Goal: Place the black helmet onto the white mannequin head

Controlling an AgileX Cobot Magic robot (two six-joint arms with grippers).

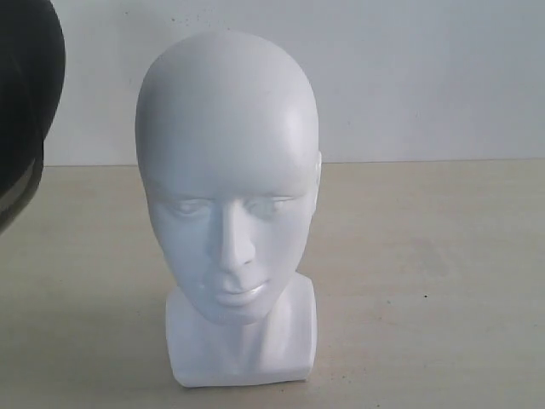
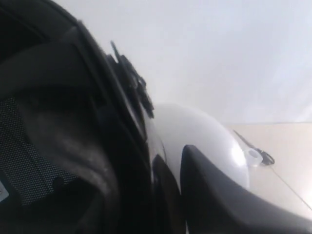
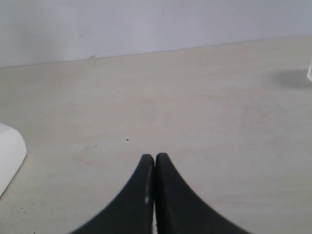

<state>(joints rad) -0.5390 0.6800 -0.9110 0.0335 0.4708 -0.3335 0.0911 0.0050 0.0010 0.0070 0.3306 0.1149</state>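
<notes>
The white mannequin head point(image 1: 228, 196) stands upright on its squarish base on the table, facing the exterior camera. The black helmet point(image 1: 25, 102) hangs in the air at the upper left, off to the side of the head and only partly in frame. In the left wrist view the black helmet point(image 2: 63, 146) shows its padded lining up close. My left gripper point(image 2: 168, 163) is shut on its rim, with one finger point(image 2: 219, 195) outside the shell and the other hidden. Behind it shows the mannequin head point(image 2: 204, 134). My right gripper point(image 3: 155, 158) is shut and empty above the table.
The beige table point(image 1: 426, 281) meets a white wall point(image 1: 409, 77) behind the head. A corner of a white thing point(image 3: 9, 156), apparently the mannequin's base, shows in the right wrist view. A small white cap and a dark item point(image 2: 258, 157) lie on the table beyond the head.
</notes>
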